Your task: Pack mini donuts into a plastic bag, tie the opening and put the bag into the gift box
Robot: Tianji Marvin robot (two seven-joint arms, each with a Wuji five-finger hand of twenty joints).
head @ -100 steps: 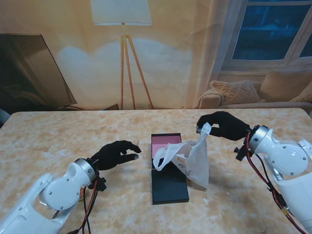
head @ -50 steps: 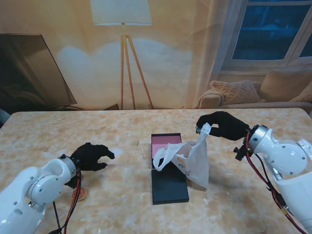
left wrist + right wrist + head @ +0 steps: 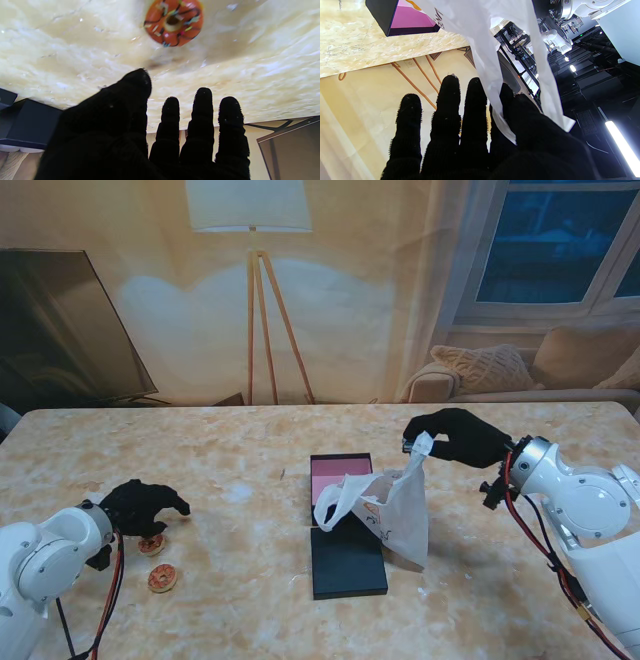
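Black gift box w/ pink lining (image 3: 345, 525) sat mid-table, nothing in it yet. Thin white plastic bag (image 3: 392, 515) hung over it, pinched at one corner by black-gloved right hand (image 3: 455, 437), untied. Left hand (image 3: 143, 505) hovered over orange sprinkled mini donuts (image 3: 155, 562), fingers spread, empty. Packing looked barely begun.

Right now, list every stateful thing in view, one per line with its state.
White plastic bag: held up by one edge, mouth open, hanging over the box.
Black gift box with pink lining: open.
Black lid: off, flat on the table.
Two orange mini donuts: loose on the table.
Left hand: open, over one donut.
Right hand: pinching the bag.
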